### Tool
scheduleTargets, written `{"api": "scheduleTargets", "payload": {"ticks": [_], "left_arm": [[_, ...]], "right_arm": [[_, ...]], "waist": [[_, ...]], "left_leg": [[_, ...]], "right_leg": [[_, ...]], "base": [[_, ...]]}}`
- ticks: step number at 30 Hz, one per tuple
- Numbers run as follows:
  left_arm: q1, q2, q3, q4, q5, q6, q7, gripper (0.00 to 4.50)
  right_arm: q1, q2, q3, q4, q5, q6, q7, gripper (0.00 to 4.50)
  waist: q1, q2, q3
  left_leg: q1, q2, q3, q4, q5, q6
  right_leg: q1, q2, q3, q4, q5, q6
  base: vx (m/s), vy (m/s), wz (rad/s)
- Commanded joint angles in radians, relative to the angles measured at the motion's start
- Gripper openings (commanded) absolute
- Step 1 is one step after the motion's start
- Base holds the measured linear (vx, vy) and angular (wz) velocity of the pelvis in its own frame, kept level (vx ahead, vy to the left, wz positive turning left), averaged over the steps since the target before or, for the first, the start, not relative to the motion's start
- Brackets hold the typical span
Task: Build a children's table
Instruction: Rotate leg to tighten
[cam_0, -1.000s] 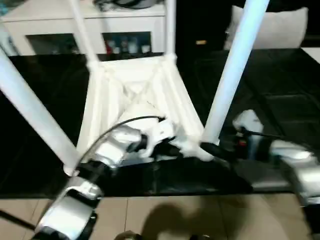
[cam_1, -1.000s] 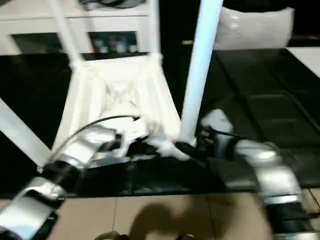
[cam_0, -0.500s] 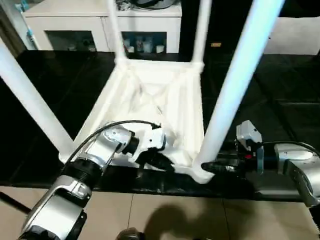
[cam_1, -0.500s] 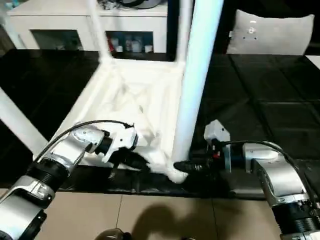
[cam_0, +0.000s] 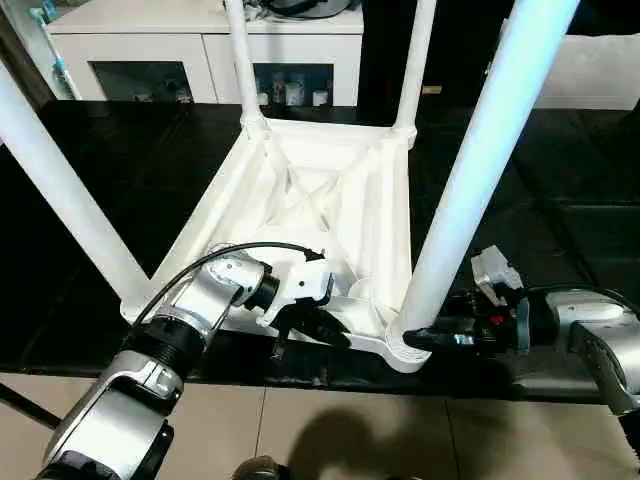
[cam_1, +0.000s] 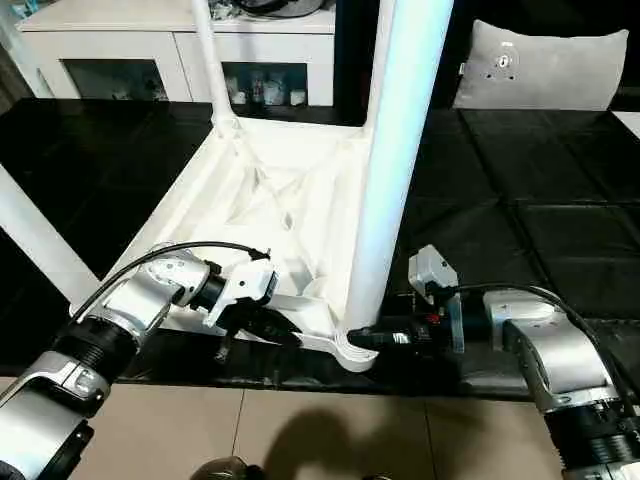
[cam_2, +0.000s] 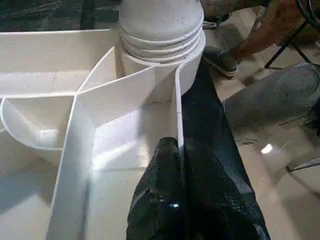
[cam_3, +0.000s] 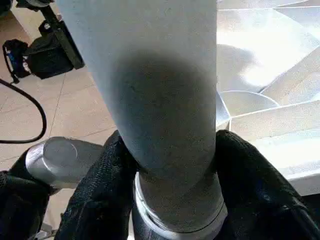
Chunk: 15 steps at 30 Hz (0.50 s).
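Closing in since a second ago, the right gripper (cam_3: 170, 200) now clasps the near leg (cam_0: 470, 190). Upturned table (cam_0: 310, 200) lies on black surface (cam_0: 120, 180), white cabinet (cam_0: 200, 45) behind. Left gripper (cam_2: 177, 150) pinches its rim.

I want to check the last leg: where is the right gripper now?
The right gripper is at the table's near right corner, on the robot's right, its fingers on either side of the base of the leg just above its corner socket.
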Motion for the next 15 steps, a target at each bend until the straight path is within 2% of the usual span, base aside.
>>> {"api": "scheduleTargets", "payload": {"ticks": [1,5,6,7,8,9,10,11,12,13,15], "left_arm": [[-0.020,-0.006,-0.010,-0.050,-0.018,-0.008,-0.042,0.00],[-0.027,-0.027,0.011,-0.047,-0.017,0.048,0.025,0.00],[-0.037,-0.050,0.025,-0.035,-0.005,0.084,0.098,0.00],[-0.045,-0.077,0.041,-0.025,0.005,0.123,0.178,0.00],[-0.047,-0.084,0.045,-0.024,0.006,0.133,0.194,0.00],[-0.050,-0.107,0.058,-0.025,0.002,0.160,0.239,0.00],[-0.053,-0.129,0.071,-0.027,-0.005,0.183,0.274,0.00],[-0.059,-0.161,0.085,-0.028,-0.010,0.213,0.329,0.00],[-0.059,-0.161,0.085,-0.028,-0.010,0.213,0.329,0.00],[-0.065,-0.193,0.100,-0.026,-0.014,0.239,0.384,0.00],[-0.081,-0.246,0.124,-0.009,-0.011,0.265,0.499,0.00]], "right_arm": [[-0.001,-0.002,0.001,-0.012,0.033,0.025,0.013,2.06],[0.014,0.039,-0.010,-0.044,0.052,0.056,-0.051,2.02],[0.008,0.090,-0.016,-0.046,0.028,0.074,-0.152,2.01],[-0.004,0.148,-0.022,-0.039,-0.009,0.092,-0.272,2.01],[-0.008,0.161,-0.023,-0.035,-0.020,0.096,-0.301,2.01],[-0.023,0.196,-0.030,-0.024,-0.044,0.112,-0.379,2.01],[-0.036,0.226,-0.037,-0.014,-0.058,0.135,-0.440,2.01],[-0.054,0.266,-0.044,-0.002,-0.084,0.159,-0.525,2.00],[-0.054,0.266,-0.044,-0.002,-0.084,0.159,-0.525,2.00],[-0.071,0.302,-0.052,0.009,-0.108,0.183,-0.601,2.00],[-0.101,0.364,-0.072,0.031,-0.145,0.214,-0.743,2.00]], "waist": [[-0.008,-0.024,-0.073],[-0.009,-0.023,-0.072],[-0.010,-0.023,-0.072],[-0.013,-0.022,-0.068],[-0.024,-0.017,-0.065],[-0.033,-0.022,-0.065],[-0.040,-0.022,-0.065],[-0.055,-0.022,-0.065],[-0.063,-0.022,-0.066],[-0.076,-0.024,-0.066],[-0.098,-0.026,-0.069]], "left_leg": [[0.023,0.059,-0.024,-0.067,-0.218,0.072],[0.024,0.059,-0.024,-0.068,-0.220,0.068],[0.024,0.059,-0.025,-0.069,-0.226,0.065],[0.027,0.059,-0.026,-0.071,-0.242,0.054],[0.027,0.054,-0.028,-0.073,-0.271,0.032],[0.030,0.049,-0.031,-0.073,-0.287,0.015],[0.028,0.048,-0.033,-0.074,-0.286,0.010],[0.023,0.045,-0.035,-0.075,-0.293,0.007],[0.025,0.046,-0.035,-0.075,-0.295,0.005],[0.018,0.044,-0.037,-0.075,-0.297,0.011],[0.019,0.036,-0.032,-0.068,-0.278,0.029]], "right_leg": [[0.051,-0.069,0.045,-0.075,-0.399,-0.151],[0.050,-0.068,0.045,-0.077,-0.406,-0.149],[0.050,-0.069,0.044,-0.078,-0.418,-0.146],[0.045,-0.068,0.043,-0.082,-0.444,-0.141],[0.043,-0.066,0.040,-0.087,-0.487,-0.128],[0.047,-0.068,0.035,-0.094,-0.533,-0.107],[0.049,-0.067,0.033,-0.093,-0.537,-0.102],[0.052,-0.066,0.030,-0.096,-0.547,-0.090],[0.051,-0.065,0.031,-0.096,-0.540,-0.091],[0.056,-0.065,0.029,-0.097,-0.531,-0.090],[0.051,-0.062,0.030,-0.100,-0.500,-0.106]], "base": [[0.000,0.000,0.00],[0.000,0.000,0.00],[0.000,0.000,0.00],[0.000,0.000,0.00],[0.000,0.000,0.00],[0.000,0.000,0.00],[0.000,0.000,0.00],[0.000,0.000,0.00],[0.000,0.000,0.00],[0.000,0.000,0.00],[0.000,0.000,0.00]]}}
